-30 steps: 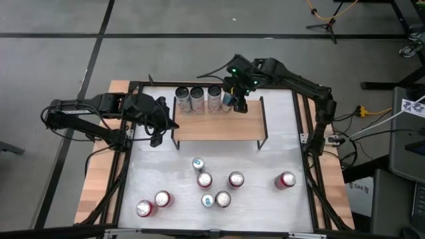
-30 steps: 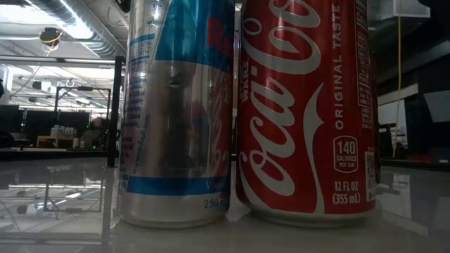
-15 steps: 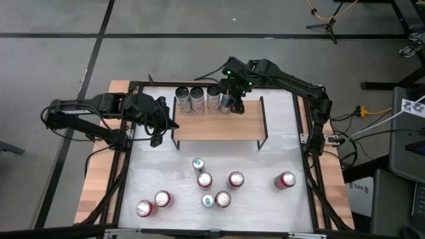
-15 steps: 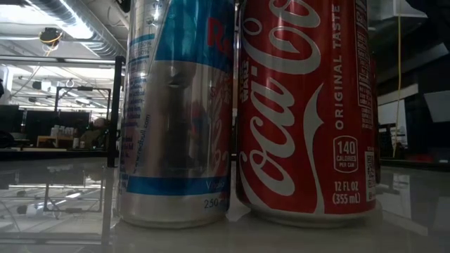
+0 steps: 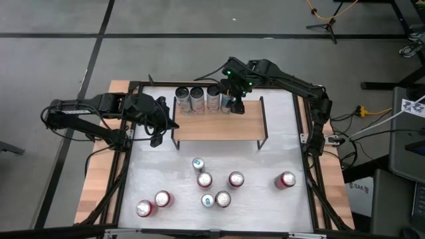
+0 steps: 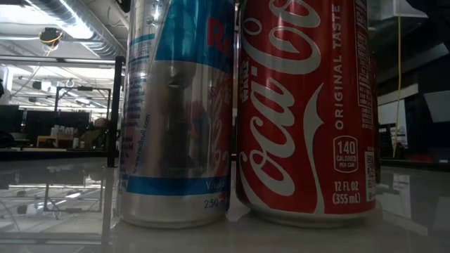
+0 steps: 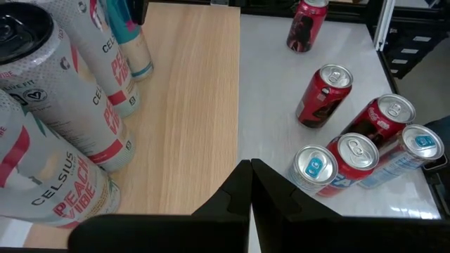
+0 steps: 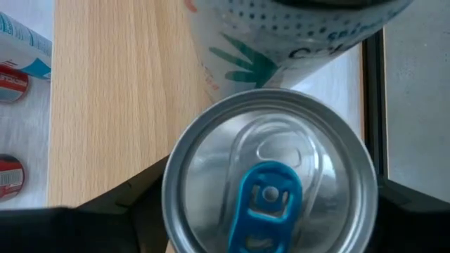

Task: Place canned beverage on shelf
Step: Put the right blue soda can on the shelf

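Measured from the shelf, the loose cans stand on the near side of the table, well apart from it. The left gripper, fingers pressed together, waits beside the shelf's left end. Farther back, the right gripper is open around a blue-tabbed can at the shelf's back edge, just beside the row of three cans. I judge it should draw back from the can without nudging it or its neighbour.

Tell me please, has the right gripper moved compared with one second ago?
Yes. In the high view the right gripper, now open around the blue-tab can, has shifted slightly left along the shelf, closer to the three cans standing there.
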